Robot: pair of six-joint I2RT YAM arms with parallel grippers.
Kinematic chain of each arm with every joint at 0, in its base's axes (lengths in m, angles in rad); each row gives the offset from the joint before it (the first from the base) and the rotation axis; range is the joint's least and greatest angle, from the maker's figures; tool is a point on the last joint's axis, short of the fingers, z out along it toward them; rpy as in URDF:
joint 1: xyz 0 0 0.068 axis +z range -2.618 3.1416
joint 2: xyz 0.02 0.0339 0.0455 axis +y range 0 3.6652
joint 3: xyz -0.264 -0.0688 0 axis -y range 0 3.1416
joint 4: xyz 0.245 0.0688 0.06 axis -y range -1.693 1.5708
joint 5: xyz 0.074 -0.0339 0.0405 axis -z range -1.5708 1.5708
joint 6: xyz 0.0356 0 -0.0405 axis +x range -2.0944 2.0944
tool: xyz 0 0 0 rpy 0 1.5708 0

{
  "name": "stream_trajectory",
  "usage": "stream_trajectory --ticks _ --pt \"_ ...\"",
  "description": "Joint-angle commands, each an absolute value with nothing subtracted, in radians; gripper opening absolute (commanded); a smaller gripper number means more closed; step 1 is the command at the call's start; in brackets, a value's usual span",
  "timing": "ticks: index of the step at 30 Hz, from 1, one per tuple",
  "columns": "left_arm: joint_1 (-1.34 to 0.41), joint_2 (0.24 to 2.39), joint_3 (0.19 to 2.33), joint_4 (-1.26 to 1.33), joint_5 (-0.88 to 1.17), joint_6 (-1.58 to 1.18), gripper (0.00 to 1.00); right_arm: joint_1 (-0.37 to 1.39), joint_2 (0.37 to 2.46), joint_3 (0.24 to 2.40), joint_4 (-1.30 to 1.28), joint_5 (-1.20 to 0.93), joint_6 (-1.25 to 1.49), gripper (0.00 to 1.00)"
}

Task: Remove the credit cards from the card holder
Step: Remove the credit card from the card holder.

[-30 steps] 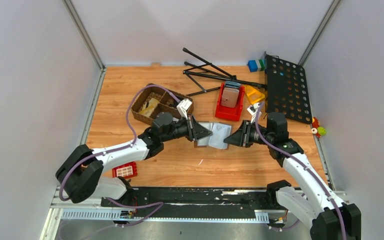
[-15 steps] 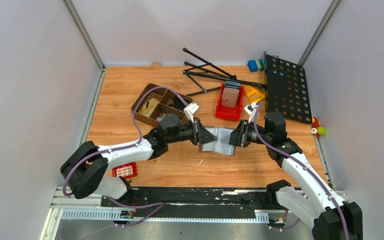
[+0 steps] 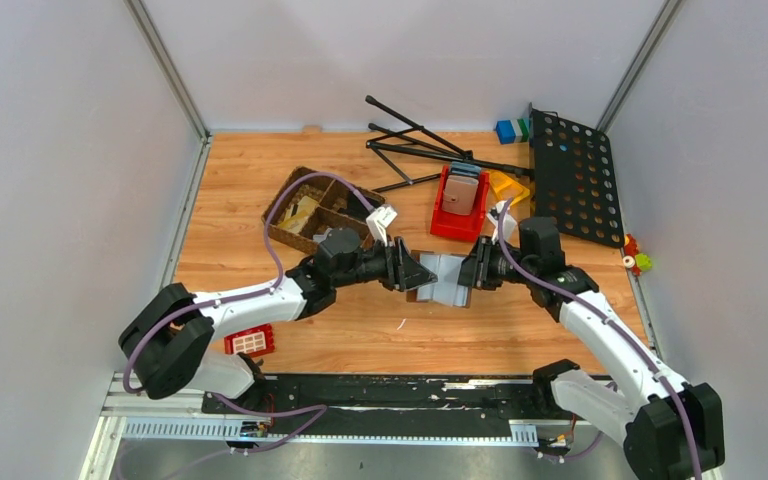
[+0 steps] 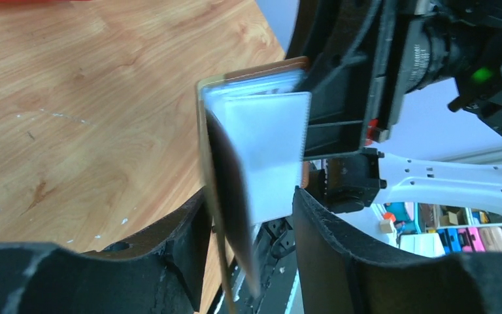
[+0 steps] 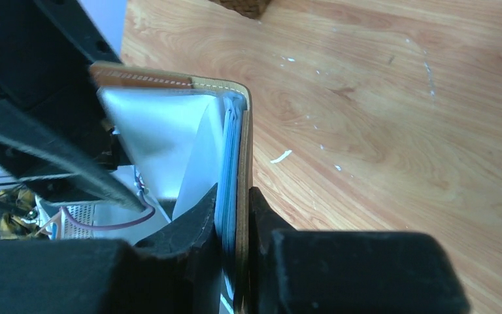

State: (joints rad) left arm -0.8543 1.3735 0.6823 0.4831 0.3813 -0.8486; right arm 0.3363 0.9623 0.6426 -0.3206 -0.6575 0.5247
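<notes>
Over wooden table, right pincer clamps card holder; left pincer gapes around its blurred flap.

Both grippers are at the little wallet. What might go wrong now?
1. The right gripper pinches the card holder right over the credit cards' edges, so they may stay squeezed inside instead of sliding out.
2. The left gripper reaches around the brown cover flap as well as a thin sleeve leaf. A pull might bend it, or it might slip free.
</notes>
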Motion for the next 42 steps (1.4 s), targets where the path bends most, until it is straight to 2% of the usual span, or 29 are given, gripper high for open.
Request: stream_trajectory --ticks 1,5,11,22,31,42 --pt "-0.867 1.383 0.649 0.676 0.446 -0.896 0.56 0.361 0.985 0.686 -0.359 -0.584 0.511 0.04" --pt "-0.897 1.429 0.651 0.73 0.447 -0.908 0.59 0.392 1.002 0.684 -0.361 -0.536 0.533 0.04" --pt "-0.938 1.463 0.717 0.618 0.415 -0.817 0.69 0.411 1.035 0.675 -0.344 -0.499 0.597 0.08" --pt "-0.995 1.515 0.814 0.359 0.25 -0.661 0.9 0.425 1.058 0.707 -0.405 -0.417 0.705 0.04" --pt "-0.985 1.523 0.845 0.143 0.04 -0.679 0.89 0.426 1.034 0.705 -0.431 -0.418 0.68 0.04" --pt "-0.891 1.411 0.706 0.177 0.003 -0.792 0.86 0.426 1.026 0.699 -0.44 -0.441 0.626 0.03"
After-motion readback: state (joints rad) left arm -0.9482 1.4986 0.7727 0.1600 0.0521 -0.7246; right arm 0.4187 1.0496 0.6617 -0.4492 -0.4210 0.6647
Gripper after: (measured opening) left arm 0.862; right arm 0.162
